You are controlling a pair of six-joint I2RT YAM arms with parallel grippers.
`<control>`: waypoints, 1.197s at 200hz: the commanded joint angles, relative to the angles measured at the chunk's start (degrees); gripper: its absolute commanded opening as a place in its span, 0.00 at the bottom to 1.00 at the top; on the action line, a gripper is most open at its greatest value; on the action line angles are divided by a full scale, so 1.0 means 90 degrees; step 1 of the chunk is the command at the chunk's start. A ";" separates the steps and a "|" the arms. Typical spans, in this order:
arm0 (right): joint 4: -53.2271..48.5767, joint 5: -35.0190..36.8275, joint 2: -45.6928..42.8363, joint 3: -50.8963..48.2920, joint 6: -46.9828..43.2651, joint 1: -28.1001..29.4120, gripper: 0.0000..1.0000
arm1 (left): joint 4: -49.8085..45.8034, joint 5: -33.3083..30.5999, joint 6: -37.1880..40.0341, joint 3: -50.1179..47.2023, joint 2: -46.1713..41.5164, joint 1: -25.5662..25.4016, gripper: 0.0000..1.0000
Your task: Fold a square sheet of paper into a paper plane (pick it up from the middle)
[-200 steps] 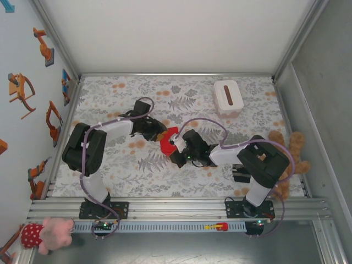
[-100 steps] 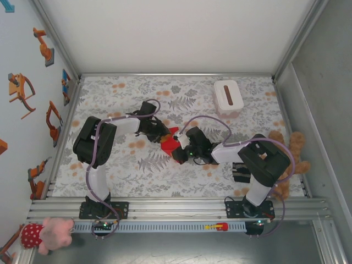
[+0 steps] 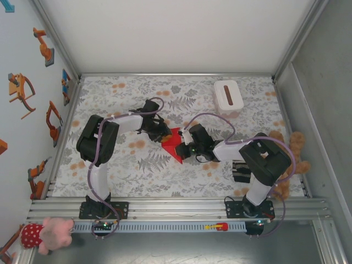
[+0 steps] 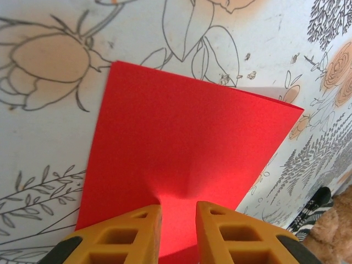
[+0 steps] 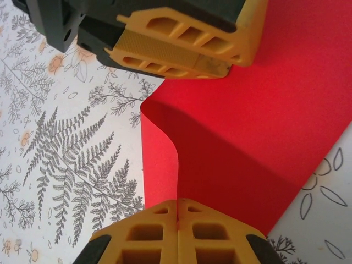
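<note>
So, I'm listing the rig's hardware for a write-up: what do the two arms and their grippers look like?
Both arms match: the left arm and right arm have white links, chunky black joint housings and a lilac cable looping alongside. Black bases sit on a silver rail. The left gripper and right gripper have orange-yellow fingers with lattice cut-outs on black bodies.

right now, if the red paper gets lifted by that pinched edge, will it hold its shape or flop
Probably floppy: the red sheet of paper bends in an S-curve just above the shut right gripper. Likely light and easily creased too, since it puckers between the fingertips of the left gripper.
</note>
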 commanded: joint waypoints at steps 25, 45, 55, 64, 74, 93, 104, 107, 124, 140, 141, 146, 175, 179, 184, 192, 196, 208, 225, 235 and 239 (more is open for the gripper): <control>-0.0266 0.0004 0.0230 0.0312 0.0117 -0.0086 0.00 | -0.0683 -0.0223 0.0317 0.0083 0.0366 -0.0086 0.24; -0.0282 -0.0055 0.0279 0.0342 0.0132 -0.0094 0.00 | -0.0708 -0.0233 0.0334 0.0109 0.0359 -0.0088 0.24; -0.0305 -0.0075 0.0322 0.0361 0.0137 -0.0094 0.00 | -0.0721 -0.0228 0.0334 0.0130 0.0348 -0.0086 0.24; -0.0325 -0.0071 0.0345 0.0372 0.0149 -0.0094 0.00 | -0.0733 -0.0233 0.0336 0.0141 0.0338 -0.0104 0.24; -0.0339 -0.0067 0.0375 0.0382 0.0157 -0.0094 0.00 | -0.0740 -0.0223 0.0351 0.0172 0.0328 -0.0102 0.24; -0.0376 -0.0055 0.0411 0.0396 0.0166 -0.0094 0.00 | -0.0751 -0.0198 0.0346 0.0227 0.0278 -0.0104 0.24; -0.0405 -0.0047 0.0432 0.0411 0.0174 -0.0094 0.00 | -0.0750 -0.0179 0.0360 0.0259 0.0251 -0.0103 0.24; -0.0415 -0.0039 0.0435 0.0411 0.0175 -0.0096 0.00 | -0.0745 -0.0175 0.0364 0.0269 0.0244 -0.0101 0.24; -0.0464 -0.0018 0.0477 0.0449 0.0161 -0.0104 0.00 | -0.0723 -0.0147 0.0394 0.0371 0.0146 -0.0081 0.24; -0.0498 -0.0007 0.0527 0.0477 0.0161 -0.0104 0.00 | -0.0629 -0.0106 0.0422 0.0439 0.0019 -0.0062 0.25; -0.0502 -0.0007 0.0525 0.0478 0.0163 -0.0104 0.00 | -0.0616 -0.0106 0.0423 0.0447 0.0007 -0.0064 0.25; -0.0504 -0.0007 0.0532 0.0479 0.0171 -0.0104 0.00 | -0.0590 -0.0106 0.0425 0.0472 -0.0025 -0.0056 0.25; -0.0505 0.0024 0.0557 0.0482 0.0196 -0.0113 0.00 | -0.0715 -0.0211 0.0501 0.0629 0.0084 -0.0015 0.25; -0.0505 0.0022 0.0557 0.0482 0.0200 -0.0113 0.00 | -0.0720 -0.0221 0.0502 0.0629 0.0108 -0.0013 0.25; -0.0504 0.0032 0.0545 0.0484 0.0199 -0.0113 0.00 | -0.0728 -0.0237 0.0513 0.0631 0.0155 -0.0016 0.25; -0.0507 0.0032 0.0544 0.0479 0.0207 -0.0113 0.00 | -0.0748 -0.0257 0.0511 0.0626 0.0218 -0.0016 0.25; -0.0504 0.0034 0.0544 0.0479 0.0214 -0.0113 0.00 | -0.0750 -0.0262 0.0508 0.0628 0.0246 -0.0010 0.25; -0.0513 0.0022 0.0543 0.0479 0.0212 -0.0123 0.00 | -0.0751 -0.0280 0.0503 0.0631 0.0322 -0.0011 0.24; -0.0525 0.0013 0.0544 0.0489 0.0212 -0.0123 0.00 | -0.0761 -0.0294 0.0512 0.0626 0.0383 -0.0017 0.24; -0.0539 0.0003 0.0546 0.0507 0.0209 -0.0121 0.00 | -0.0784 -0.0302 0.0523 0.0631 0.0422 -0.0022 0.24; -0.0545 0.0012 0.0547 0.0508 0.0209 -0.0123 0.00 | -0.0789 -0.0302 0.0525 0.0631 0.0428 -0.0020 0.24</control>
